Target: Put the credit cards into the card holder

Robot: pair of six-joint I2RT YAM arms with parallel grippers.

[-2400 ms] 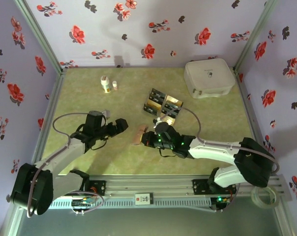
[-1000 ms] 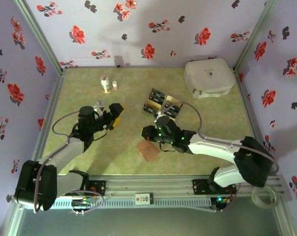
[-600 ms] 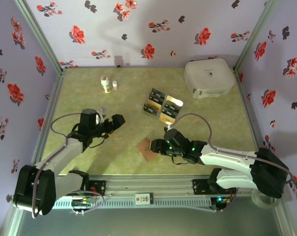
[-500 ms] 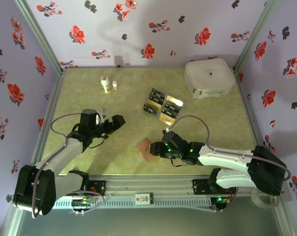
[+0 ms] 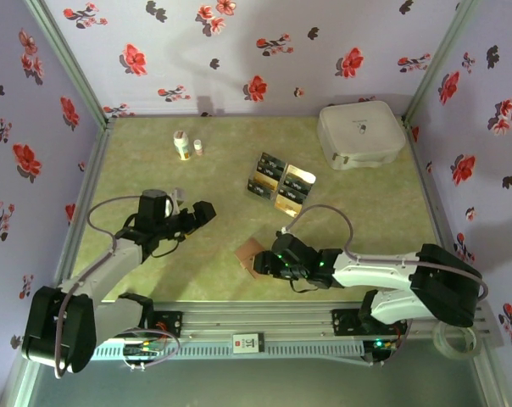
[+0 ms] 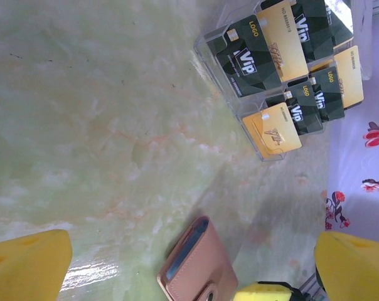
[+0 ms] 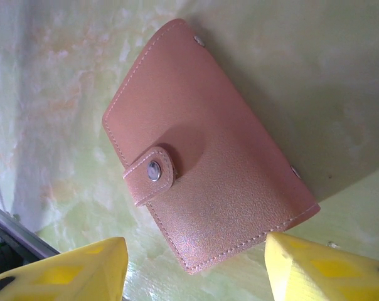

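Lying flat and closed on the green table [image 5: 375, 212], near its front edge and a little right of centre, the card holder [image 7: 221, 157] is showing its reddish-brown outer face, with the snap strap fastened across it. The right gripper [image 7: 192, 273] is hovering low over the holder's near-right side with its yellow fingers [image 7: 76, 269] spread wide apart – one off each end of the holder's edge – and gripping nothing; whether the right-hand finger is touching the leather I cannot tell.

The left gripper [image 5: 205, 210] is hanging to the left of the holder, well apart from it, its fingers also standing apart and holding nothing.

The credit cards [image 6: 283, 63] – black ones and gold ones – are sitting in the compartments of a clear tray [image 6: 204, 51], farther back on the table beyond the holder. A large white case [image 5: 360, 134] is resting at the far right, and two small bottles [image 5: 182, 144] are standing at the far left.
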